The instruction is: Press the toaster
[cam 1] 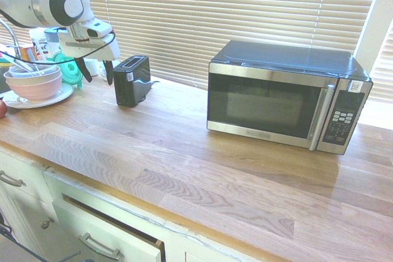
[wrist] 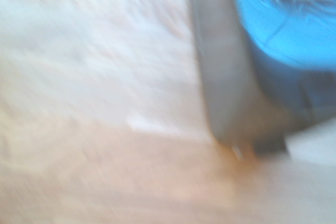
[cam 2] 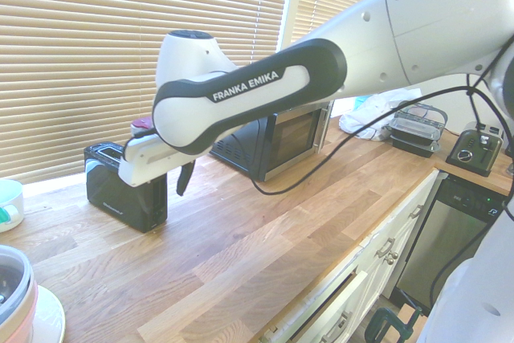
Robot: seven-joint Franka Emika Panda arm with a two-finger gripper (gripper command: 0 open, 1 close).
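At the left end of the desk (cam 1: 184, 157), as the first exterior view shows it, a pink bowl (cam 1: 38, 90) with a paler bowl (cam 1: 35, 74) nested in it sits on a white plate (cam 1: 43, 102), near the back edge and close to the window blinds (cam 1: 215, 10). A teal lid (cam 1: 69, 70) stands just behind them. Next comes the gripper (cam 1: 97, 75), pointing downward, its two dark fingers spread wide with nothing visible between them; it hangs beside the toaster, on the side toward the bowls. The black toaster (cam 1: 127, 90) stands upright near the back edge of the desk, left of its middle, with its slot facing up and a lever (cam 1: 142, 83) on its narrow end, toward the front edge of the desk. Well apart to the right, the silver-and-black microwave (cam 1: 276, 105) takes up the back right part of the desk, its keypad at the right end. The step in hand looks like the approach: the toaster's lever seems not yet pressed. The next move probably calls for bringing the gripper around or over the toaster to its lever end, narrowing the fingers to make a firm tip, and pushing straight down on the lever. A push off to one side could tip or slide the toaster.
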